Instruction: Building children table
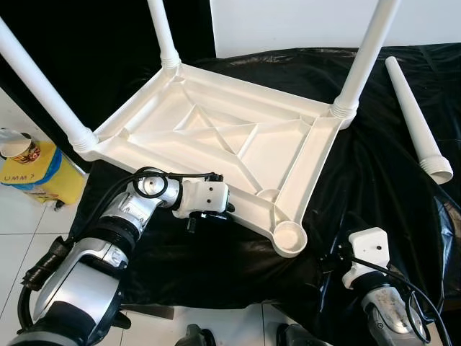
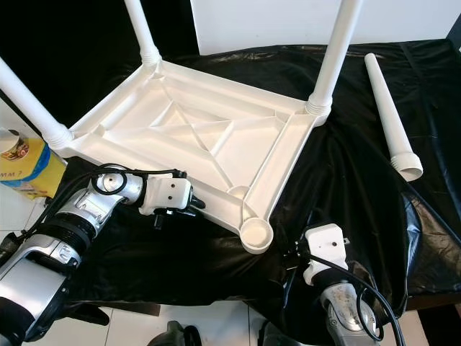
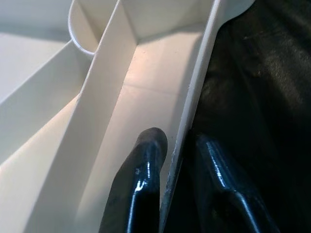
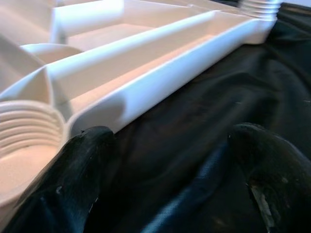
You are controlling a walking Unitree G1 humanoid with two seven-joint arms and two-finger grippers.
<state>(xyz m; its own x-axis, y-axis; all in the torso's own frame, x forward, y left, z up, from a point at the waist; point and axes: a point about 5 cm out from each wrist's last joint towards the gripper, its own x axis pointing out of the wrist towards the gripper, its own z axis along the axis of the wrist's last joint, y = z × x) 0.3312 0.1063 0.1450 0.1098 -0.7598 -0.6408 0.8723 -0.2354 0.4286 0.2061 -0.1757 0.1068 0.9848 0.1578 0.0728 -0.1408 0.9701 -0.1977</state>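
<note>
Right gripper (image 4: 165, 170) low at the near edge of the black cloth (image 1: 374, 158), fingers spread wide, empty, just beside the empty threaded corner socket (image 1: 290, 237). Left gripper (image 3: 177, 160) pinches the near rim of the upturned white tabletop (image 1: 216, 133), one finger inside the rim, one outside. Three legs stand screwed in; the fourth leg (image 1: 416, 119) lies loose, far right. Judgement: keep the rim pinned; right gripper fetches the leg, threads it straight.
</note>
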